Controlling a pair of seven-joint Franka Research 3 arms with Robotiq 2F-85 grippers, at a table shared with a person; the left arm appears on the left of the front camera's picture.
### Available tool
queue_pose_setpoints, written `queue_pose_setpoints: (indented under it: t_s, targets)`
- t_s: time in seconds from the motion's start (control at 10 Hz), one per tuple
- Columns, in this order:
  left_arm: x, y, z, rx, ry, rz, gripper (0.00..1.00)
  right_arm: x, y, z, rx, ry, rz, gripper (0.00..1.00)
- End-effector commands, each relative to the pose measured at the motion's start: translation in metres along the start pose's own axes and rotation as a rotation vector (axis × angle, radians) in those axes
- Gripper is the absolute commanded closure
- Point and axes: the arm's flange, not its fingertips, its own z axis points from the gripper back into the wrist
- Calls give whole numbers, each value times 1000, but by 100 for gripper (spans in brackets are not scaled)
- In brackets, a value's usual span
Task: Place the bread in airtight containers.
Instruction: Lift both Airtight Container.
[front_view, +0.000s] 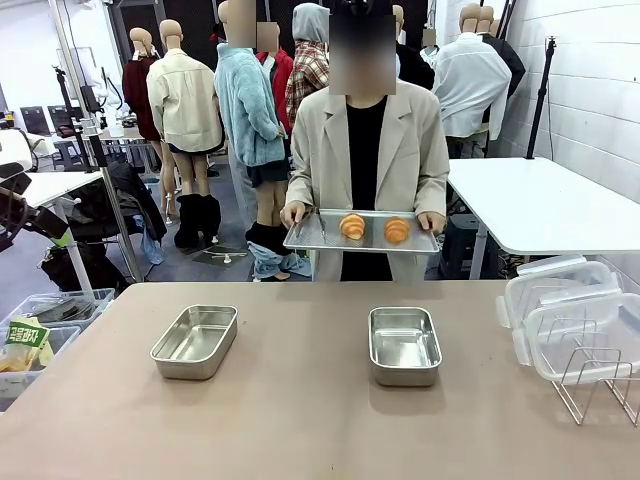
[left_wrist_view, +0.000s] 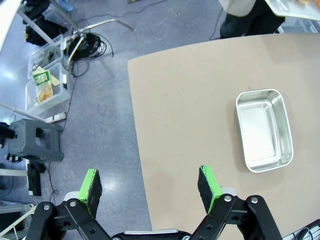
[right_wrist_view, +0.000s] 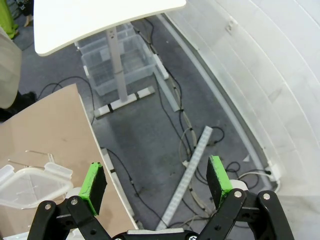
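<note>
Two golden-brown bread rolls (front_view: 352, 226) (front_view: 397, 230) lie on a flat steel tray (front_view: 310, 238) that a person holds in both hands beyond the table's far edge. Two lidless steel tins stand on the brown table, one at the left (front_view: 196, 341) and one at the middle (front_view: 404, 345). The left tin (left_wrist_view: 263, 129) also shows in the left wrist view, ahead and to the right of my open left gripper (left_wrist_view: 150, 186), which hangs over the table's edge. My right gripper (right_wrist_view: 157, 178) is open above the floor beside the table, holding nothing.
Clear plastic lids (front_view: 565, 310) (right_wrist_view: 30, 187) lean in a wire rack (front_view: 590, 380) at the table's right side. A white table (front_view: 545, 205) stands behind on the right. Bins (left_wrist_view: 47, 82) and cables lie on the floor to the left.
</note>
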Motion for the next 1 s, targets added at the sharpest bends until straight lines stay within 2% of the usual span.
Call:
queue_pose_setpoints:
  t_s: [0.0, 0.9]
  targets:
    - [0, 1, 2, -1, 3, -11, 0, 1, 1, 0, -8, 1, 14, 0]
    - [0, 1, 2, -1, 3, -11, 0, 1, 1, 0, -8, 1, 14, 0]
